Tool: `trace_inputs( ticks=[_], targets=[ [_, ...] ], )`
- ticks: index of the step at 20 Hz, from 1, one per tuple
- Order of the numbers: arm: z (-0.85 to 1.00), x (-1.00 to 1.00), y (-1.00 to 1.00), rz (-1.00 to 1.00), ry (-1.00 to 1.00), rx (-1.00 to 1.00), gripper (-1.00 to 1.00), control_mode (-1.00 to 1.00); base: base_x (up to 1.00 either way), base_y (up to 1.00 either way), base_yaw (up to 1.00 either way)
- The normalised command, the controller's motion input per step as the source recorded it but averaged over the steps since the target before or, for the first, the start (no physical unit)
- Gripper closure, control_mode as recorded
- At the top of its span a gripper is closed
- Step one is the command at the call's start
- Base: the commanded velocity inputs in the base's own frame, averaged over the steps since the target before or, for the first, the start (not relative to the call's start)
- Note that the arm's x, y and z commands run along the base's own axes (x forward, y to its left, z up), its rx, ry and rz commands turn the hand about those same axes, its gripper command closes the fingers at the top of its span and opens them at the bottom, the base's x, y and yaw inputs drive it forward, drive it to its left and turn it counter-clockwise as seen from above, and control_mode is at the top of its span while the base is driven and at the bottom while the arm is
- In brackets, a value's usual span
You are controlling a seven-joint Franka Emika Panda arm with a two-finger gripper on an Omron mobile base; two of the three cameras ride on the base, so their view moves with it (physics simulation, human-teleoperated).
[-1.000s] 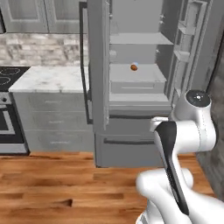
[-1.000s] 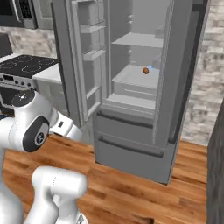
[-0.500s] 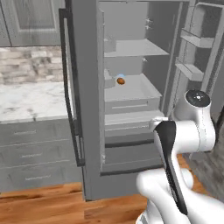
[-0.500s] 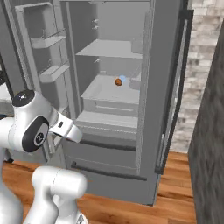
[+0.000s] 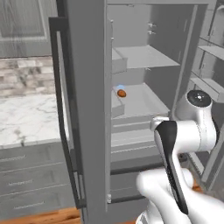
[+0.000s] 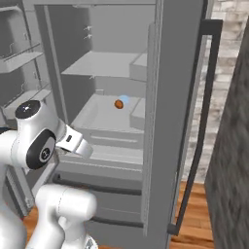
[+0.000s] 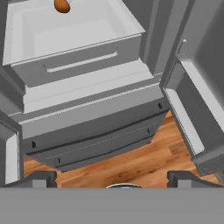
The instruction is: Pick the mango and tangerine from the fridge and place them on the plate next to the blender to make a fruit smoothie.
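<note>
We see the fridge point(image 5: 144, 65) cut off at the top in both base views, and its open left door point(image 5: 87, 109) hides the left part of the shelves from the left base camera. The small orange fruit point(image 5: 121, 93) on the lower shelf is too small for us to tell whether it is the mango or the tangerine; a pale blue shape point(image 6: 124, 99) just behind it is too blurred to name. In the hand view that fruit point(image 7: 62, 5) is clipped by the top edge. The arm point(image 5: 192, 127) covers the fridge's lower right corner in the left base view
</note>
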Motion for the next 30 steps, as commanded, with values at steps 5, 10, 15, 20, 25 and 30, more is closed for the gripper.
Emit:
trace_inputs(
  ticks=[5, 10, 15, 20, 25, 30],
  targets=[
    [0.0, 0.0, 0.0, 0.0, 0.0, 0.0, -1.0, 1.0, 0.42, 0.0, 0.0],
    [0.0, 0.0, 0.0, 0.0, 0.0, 0.0, -1.0, 1.0, 0.57, -0.01, 0.02],
    [0.0, 0.0, 0.0, 0.0, 0.0, 0.0, -1.0, 1.0, 0.53, -0.07, 0.03],
    [0.0, 0.0, 0.0, 0.0, 0.0, 0.0, -1.0, -1.0, 0.22, 0.0, 0.0],
    [-0.08, 0.46, -0.01, 0.0, 0.0, 0.0, -1.0, -1.0, 0.0, 0.0, 0.0],
    [0.0, 0.85, -0.01, 0.0, 0.0, 0.0, -1.0, -1.0, 0.0, 0.0, 0.0]
  ],
)
